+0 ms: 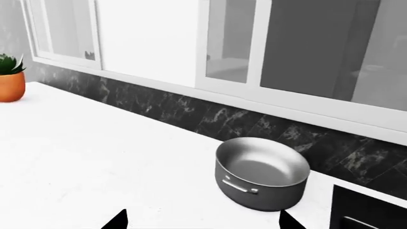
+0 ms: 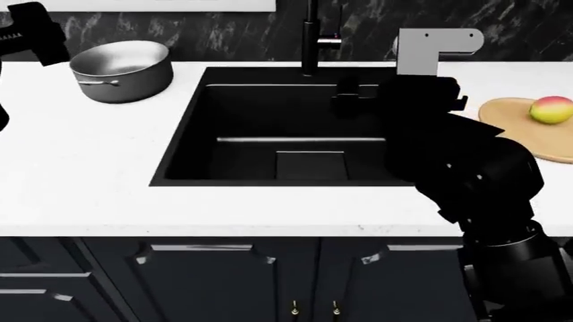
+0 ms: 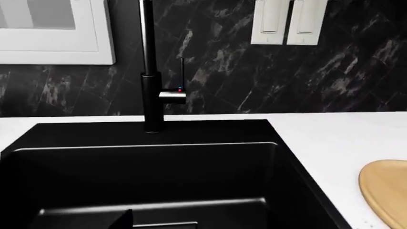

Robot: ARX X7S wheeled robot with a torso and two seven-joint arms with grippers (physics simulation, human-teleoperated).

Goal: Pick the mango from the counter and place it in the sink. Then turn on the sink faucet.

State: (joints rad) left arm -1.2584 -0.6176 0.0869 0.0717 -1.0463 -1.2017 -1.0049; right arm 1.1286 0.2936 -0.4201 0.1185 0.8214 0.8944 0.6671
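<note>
My left gripper (image 2: 31, 33) hangs beside the round grey metal pot (image 2: 121, 69); I cannot tell its jaw state. The white veined stone counter (image 2: 80, 154) surrounds the rectangular matte black sink (image 2: 241, 117), behind which stands the slim black faucet (image 2: 310, 40) with chrome lever. My right gripper (image 2: 358, 94) hovers over the basin, partly hidden by my arm; state indeterminate. The smooth yellow-green, red-blushed mango (image 2: 551, 109) rests on the round tan wooden board (image 2: 514, 124).

Mango (image 2: 551, 109) yellow-green w/ red; sink (image 2: 268, 114) matte black; counter (image 2: 80, 161) white; pot (image 2: 121, 69) grey; board (image 2: 524, 131) tan.
</note>
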